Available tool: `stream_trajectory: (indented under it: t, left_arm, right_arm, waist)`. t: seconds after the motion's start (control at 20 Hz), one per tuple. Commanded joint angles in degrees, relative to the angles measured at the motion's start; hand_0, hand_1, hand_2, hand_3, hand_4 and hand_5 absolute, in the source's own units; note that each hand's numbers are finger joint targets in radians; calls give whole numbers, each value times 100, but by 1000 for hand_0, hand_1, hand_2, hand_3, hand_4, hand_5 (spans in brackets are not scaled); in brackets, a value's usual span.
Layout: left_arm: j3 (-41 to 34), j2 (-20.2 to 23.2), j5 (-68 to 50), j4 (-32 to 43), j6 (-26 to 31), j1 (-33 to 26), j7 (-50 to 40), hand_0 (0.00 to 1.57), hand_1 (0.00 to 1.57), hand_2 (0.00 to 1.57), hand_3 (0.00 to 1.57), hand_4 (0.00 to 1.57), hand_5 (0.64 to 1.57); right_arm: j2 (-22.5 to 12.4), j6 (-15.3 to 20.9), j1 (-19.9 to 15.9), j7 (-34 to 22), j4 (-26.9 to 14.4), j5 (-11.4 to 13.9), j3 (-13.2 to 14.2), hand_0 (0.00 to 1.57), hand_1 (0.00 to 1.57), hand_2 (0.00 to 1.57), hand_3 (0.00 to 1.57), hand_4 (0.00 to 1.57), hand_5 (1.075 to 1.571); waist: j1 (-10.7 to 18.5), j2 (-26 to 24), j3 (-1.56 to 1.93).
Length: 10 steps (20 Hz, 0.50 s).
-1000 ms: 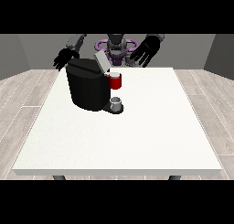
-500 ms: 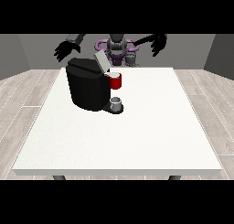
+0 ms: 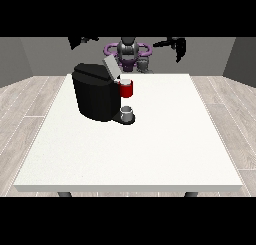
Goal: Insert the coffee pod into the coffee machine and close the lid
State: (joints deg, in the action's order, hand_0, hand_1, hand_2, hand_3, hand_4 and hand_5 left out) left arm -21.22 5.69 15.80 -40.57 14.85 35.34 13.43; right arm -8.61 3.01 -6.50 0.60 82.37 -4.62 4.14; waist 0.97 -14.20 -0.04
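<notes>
I've got the black coffee machine (image 3: 95,96) in sight, a boxy, matte block with rounded edges, standing on the white, flat, faintly speckled tabletop (image 3: 165,144) toward its far end, at the view's left of centre. Its grey lid (image 3: 111,68) is a flat flap, tilted up and open at the machine's top. Just beside the machine, on the side toward the view's right, sits a red cylindrical part (image 3: 127,89) with a pale top; I can't tell whether that is the coffee pod. Below it a small grey cup (image 3: 127,112) stands on the machine's dark base.

Now the hands. The robot hand at the view's right (image 3: 178,47) hangs in the air behind the machine and well off toward the view's right, above the tabletop's far edge, fingers pointing down; I can't tell whether they are curled, and it holds nothing I can make out. The robot hand at the view's left (image 3: 82,40) is high behind the machine, partly cut by the view's top; its state I can't tell either. Both are well apart from the machine and the red part.
</notes>
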Motion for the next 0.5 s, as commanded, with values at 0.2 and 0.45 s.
stream_trajectory:
  t: [0.2,0.45]
  left_arm:
    - [66,-410,-546,-598,344,-612,-107,0,0,0,0,140,1571]
    - [301,-448,-741,-1174,128,-1007,-90,0,0,0,0,88,1571]
  right_arm:
    - [-188,-226,-477,-311,153,61,-114,0,0,0,0,0,1571]
    - [-277,-596,-624,-458,285,89,-317,0,0,0,0,239,1571]
  waist:
    - [559,41,4]
    - [462,227,4]
